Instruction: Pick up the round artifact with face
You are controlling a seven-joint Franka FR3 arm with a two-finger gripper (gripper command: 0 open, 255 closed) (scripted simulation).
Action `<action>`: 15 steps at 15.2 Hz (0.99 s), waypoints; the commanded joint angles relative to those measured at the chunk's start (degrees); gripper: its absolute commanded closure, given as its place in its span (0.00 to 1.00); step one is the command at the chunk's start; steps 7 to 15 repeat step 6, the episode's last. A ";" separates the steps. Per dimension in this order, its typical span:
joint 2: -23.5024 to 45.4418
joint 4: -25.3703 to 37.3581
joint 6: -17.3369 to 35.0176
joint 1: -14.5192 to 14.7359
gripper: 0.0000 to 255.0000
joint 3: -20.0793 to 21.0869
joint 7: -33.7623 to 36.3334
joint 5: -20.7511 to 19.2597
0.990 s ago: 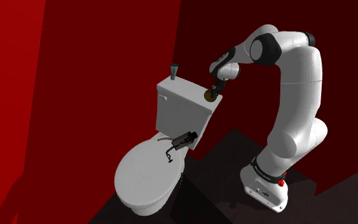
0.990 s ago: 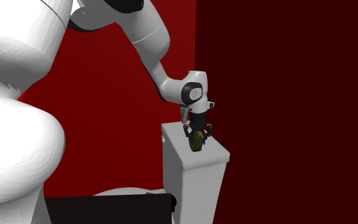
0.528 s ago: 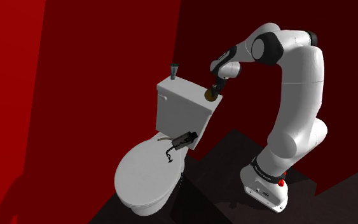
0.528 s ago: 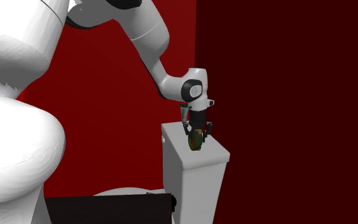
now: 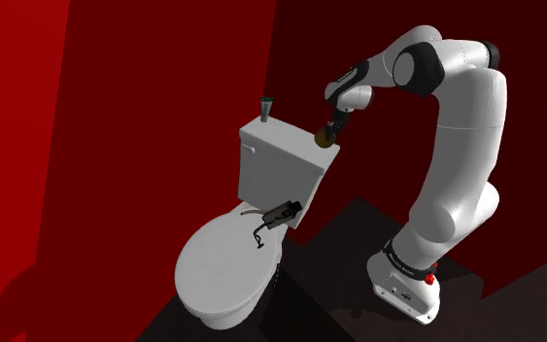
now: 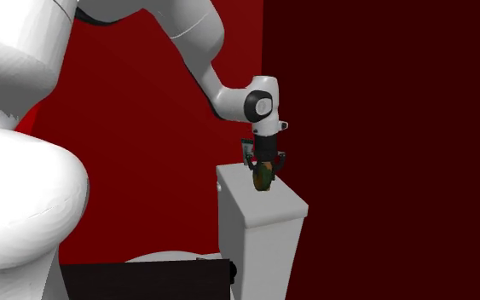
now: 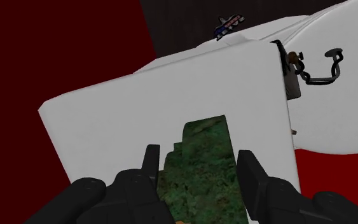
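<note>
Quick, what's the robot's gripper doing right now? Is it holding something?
Gripper: closed, holding the round greenish artifact.

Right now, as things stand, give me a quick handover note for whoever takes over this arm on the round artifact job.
Gripper: shut on the round green artifact, clasped on both sides.
Artifact: hangs just over the toilet tank lid, at the end nearer the arm; the gap looks small.
Done: grasp made.
Left: raise it well clear of the tank.
Nearby: small grey cup on the tank's other end, dark object on the seat lid, both apart from the gripper.
</note>
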 commanded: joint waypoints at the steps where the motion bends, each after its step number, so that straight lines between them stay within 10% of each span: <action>1: -0.84 0.34 -1.13 0.20 1.00 -0.34 0.30 -0.50; 15: -2.43 0.66 -2.95 0.61 1.00 -0.90 0.87 -1.39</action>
